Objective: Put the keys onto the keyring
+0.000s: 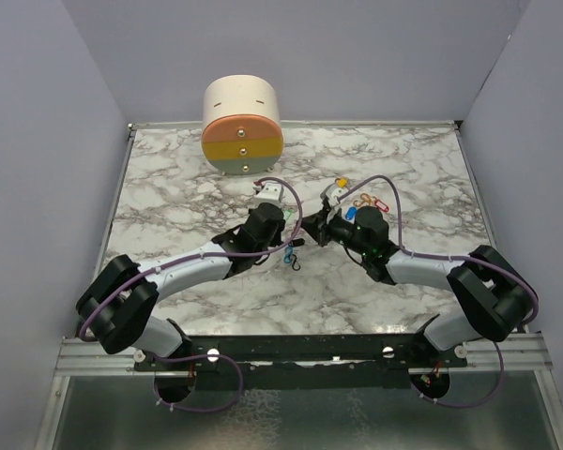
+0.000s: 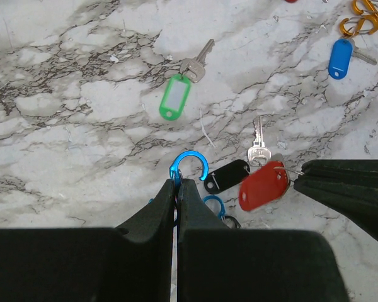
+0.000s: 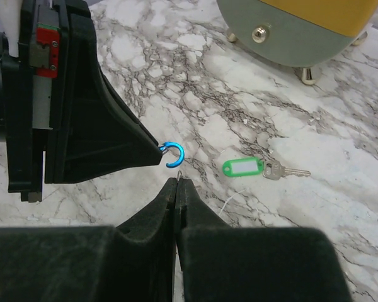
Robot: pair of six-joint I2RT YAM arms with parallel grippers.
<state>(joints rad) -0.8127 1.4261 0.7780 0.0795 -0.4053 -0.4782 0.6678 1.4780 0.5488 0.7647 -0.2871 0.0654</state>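
Note:
My left gripper (image 2: 177, 182) is shut on a blue keyring (image 2: 190, 165), a C-shaped clip whose open hook sticks out past the tips. My right gripper (image 3: 177, 181) is shut on the thin wire loop of the red key (image 2: 263, 186), which hangs just right of the keyring and apart from it. The two grippers meet tip to tip over the table's middle (image 1: 298, 242). A green key (image 3: 242, 167) and a blue key (image 2: 341, 58) lie on the marble. A black tag (image 2: 227, 177) with a silver key (image 2: 258, 146) lies under the red one.
A round drawer unit (image 1: 242, 127) with orange, yellow and grey fronts stands at the back. Orange clips (image 2: 359, 17) lie near the blue key. Another blue loop (image 2: 213, 205) and a black one lie under my left fingers. Grey walls close in the marble table (image 1: 169, 187).

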